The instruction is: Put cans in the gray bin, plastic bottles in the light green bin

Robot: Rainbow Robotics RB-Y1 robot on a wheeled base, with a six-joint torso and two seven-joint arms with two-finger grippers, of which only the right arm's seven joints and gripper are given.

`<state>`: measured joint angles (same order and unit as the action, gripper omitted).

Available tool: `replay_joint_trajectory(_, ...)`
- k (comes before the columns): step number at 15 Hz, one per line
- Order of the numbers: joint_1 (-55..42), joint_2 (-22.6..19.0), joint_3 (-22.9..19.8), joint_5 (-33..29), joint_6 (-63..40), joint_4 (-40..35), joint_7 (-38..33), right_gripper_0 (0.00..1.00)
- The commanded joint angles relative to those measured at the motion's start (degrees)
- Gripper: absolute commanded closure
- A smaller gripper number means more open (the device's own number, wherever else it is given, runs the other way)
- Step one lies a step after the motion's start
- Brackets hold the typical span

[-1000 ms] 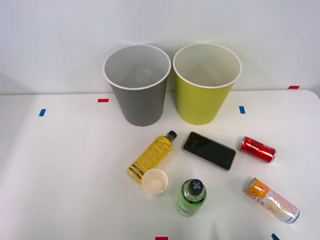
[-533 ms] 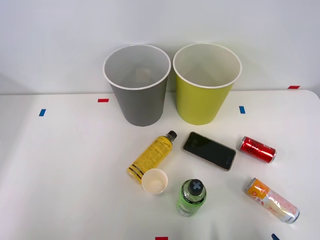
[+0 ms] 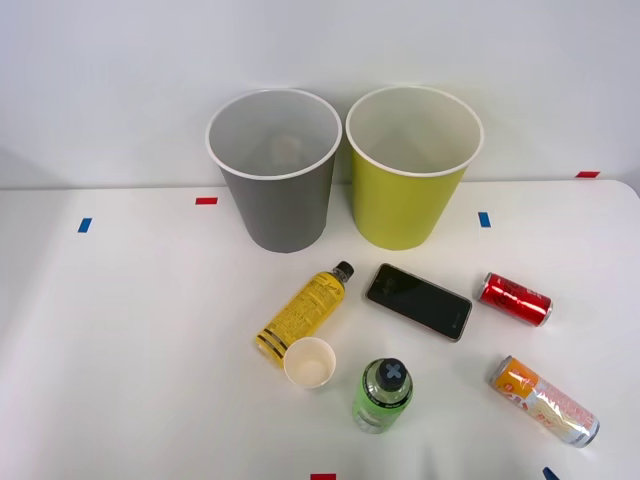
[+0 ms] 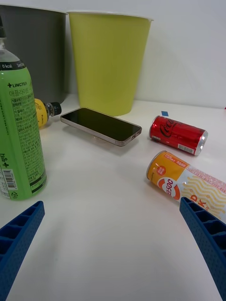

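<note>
The right tool [image 4: 113, 254] is seen wide open, its two blue ribbed fingers [image 4: 19, 244] at opposite corners of the wrist view; nothing is held or touched by it.

In that view the green bottle [image 4: 19, 136] is cut off at cap and side, the orange-topped can [image 4: 188, 183] is partly covered by one finger, and the yellow bottle [image 4: 44, 113] is largely hidden behind the green one. The gray bin [image 3: 275, 170] is cut by the picture's edge there.

Counted on the white worktop [image 3: 130, 350]: two bins, two bottles, two cans, one black phone [image 3: 418, 300], one paper cup [image 3: 308, 362].

Taking the phone as landmark: the light green bin [image 3: 412, 165] stands behind it, the gray bin beside that, to its left. The yellow bottle lies left of the phone, the cup touching its base. The green bottle stands upright in front of the phone. The red can [image 3: 515, 299] lies to its right, the orange-topped can lies front-right.
</note>
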<state>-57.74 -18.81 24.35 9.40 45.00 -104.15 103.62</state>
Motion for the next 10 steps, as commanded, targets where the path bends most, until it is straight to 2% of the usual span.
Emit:
replay_joint_trajectory(1,0.00,0.00,0.00,0.00,0.00,0.00,0.00,0.00)
replay_joint_trajectory(9,0.00,0.00,0.00,0.00,0.00,0.00,0.00,0.00)
replay_joint_trajectory(10,1.67,0.44,-0.53,0.00,0.00,2.55,0.09,0.00)
